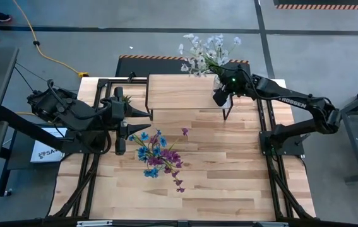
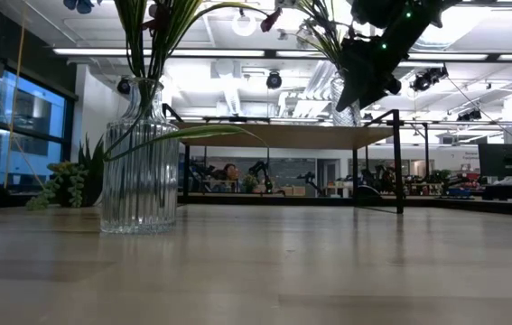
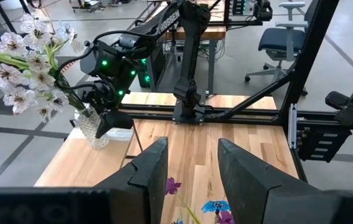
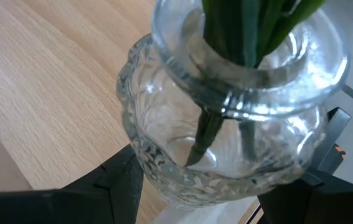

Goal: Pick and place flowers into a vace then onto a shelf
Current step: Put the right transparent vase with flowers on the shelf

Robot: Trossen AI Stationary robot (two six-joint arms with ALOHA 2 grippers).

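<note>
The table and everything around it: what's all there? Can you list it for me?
Table: one, light wood planks, under both arms.
Shelf: one, light wood top, black legs, at the table's far side.
Ribbed vase: one, clear glass, on the table, holding blue and purple flowers.
Round vase: one, clear glass, on the shelf's right end, holding white flowers.
Spiky plant: one, green, behind the ribbed vase.
Left tool: open, beside the blue and purple flowers.
Right tool: fingers on either side of the round vase.
</note>
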